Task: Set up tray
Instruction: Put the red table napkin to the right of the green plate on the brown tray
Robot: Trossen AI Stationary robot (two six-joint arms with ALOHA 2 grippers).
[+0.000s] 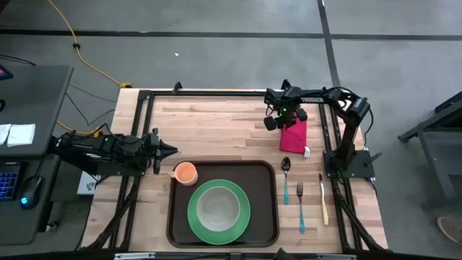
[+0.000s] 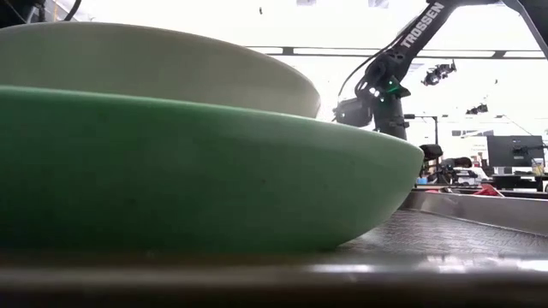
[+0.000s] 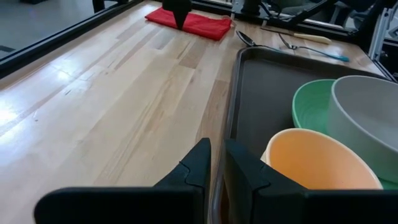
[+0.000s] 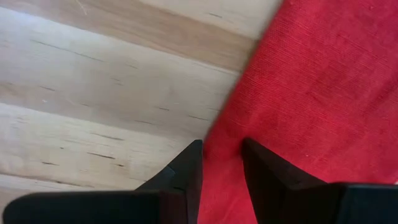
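The dark brown tray (image 1: 273,217) lies at the table's near edge. On it stands a green plate (image 1: 196,217) with a white bowl (image 1: 219,208) in it, and an orange cup (image 1: 186,173) stands in its far left corner. A folded red napkin (image 1: 294,136) lies flat on the wood beyond the tray's far right corner. My right gripper (image 4: 221,146) points down at the napkin's left edge (image 4: 233,118), narrowly open, one finger over wood and one over cloth. My left gripper (image 3: 216,149) waits level at the table's left, just left of the cup (image 3: 317,162), narrowly open with nothing in it. My right gripper comes at the napkin's left edge (image 4: 217,130) from above, fingers pointing down and standing either side of that edge. I cannot tell whether the fingertips (image 4: 264,155) touch the cloth. The napkin lies flat on the table, with no fold drawn up between the fingers.
A spoon (image 1: 286,177), a fork (image 1: 300,206) and a knife (image 1: 323,198) lie side by side on the wood right of the tray. A black frame (image 1: 216,92) runs along the table's edges. Bare wood lies between the tray and the table's far edge.
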